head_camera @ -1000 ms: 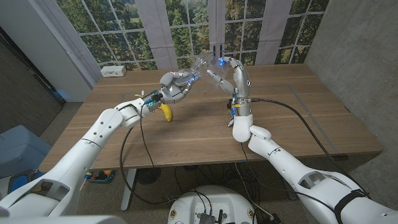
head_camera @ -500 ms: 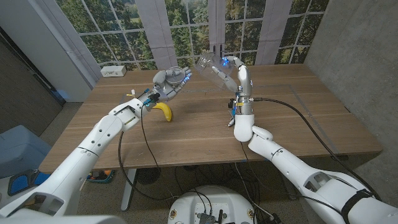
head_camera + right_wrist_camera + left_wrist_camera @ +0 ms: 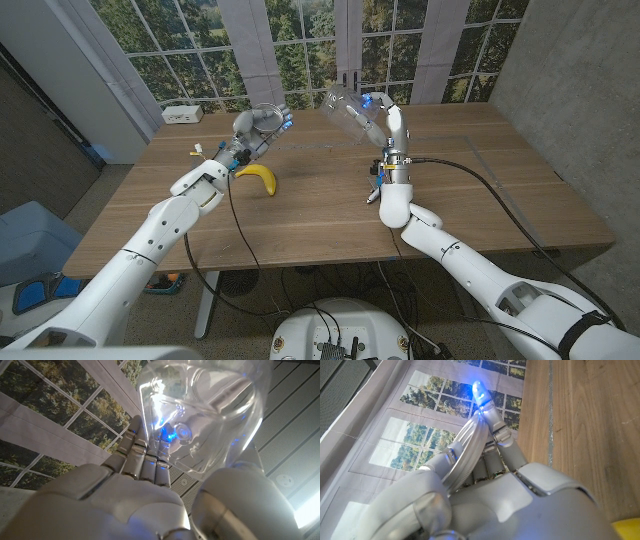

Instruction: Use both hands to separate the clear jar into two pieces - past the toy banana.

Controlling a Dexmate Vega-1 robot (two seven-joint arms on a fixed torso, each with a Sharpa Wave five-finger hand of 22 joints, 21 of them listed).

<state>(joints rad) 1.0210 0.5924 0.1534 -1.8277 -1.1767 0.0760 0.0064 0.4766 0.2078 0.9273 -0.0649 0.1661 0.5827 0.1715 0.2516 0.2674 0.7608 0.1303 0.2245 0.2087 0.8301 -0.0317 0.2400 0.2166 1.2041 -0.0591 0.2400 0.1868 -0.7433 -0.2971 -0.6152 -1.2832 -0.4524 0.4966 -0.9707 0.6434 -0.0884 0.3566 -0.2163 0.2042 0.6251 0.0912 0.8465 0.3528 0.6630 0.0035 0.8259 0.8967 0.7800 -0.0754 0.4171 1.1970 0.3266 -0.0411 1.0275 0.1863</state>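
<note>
Clear jar body (image 3: 347,106) sits clamped in right hand (image 3: 383,120) fingers; left hand (image 3: 256,128) fingers grip its lid (image 3: 264,112).

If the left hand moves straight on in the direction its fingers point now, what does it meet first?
Probably nothing on the table: the left hand, holding the clear lid, points past the table's far edge toward the window backdrop. Depth is uncertain.

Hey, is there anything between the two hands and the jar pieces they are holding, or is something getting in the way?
Nothing visible does. The left hand holds the clear lid directly in its fingers, and the right hand holds the clear jar body. The toy banana lies on the table below the left hand, apart from both pieces.
</note>
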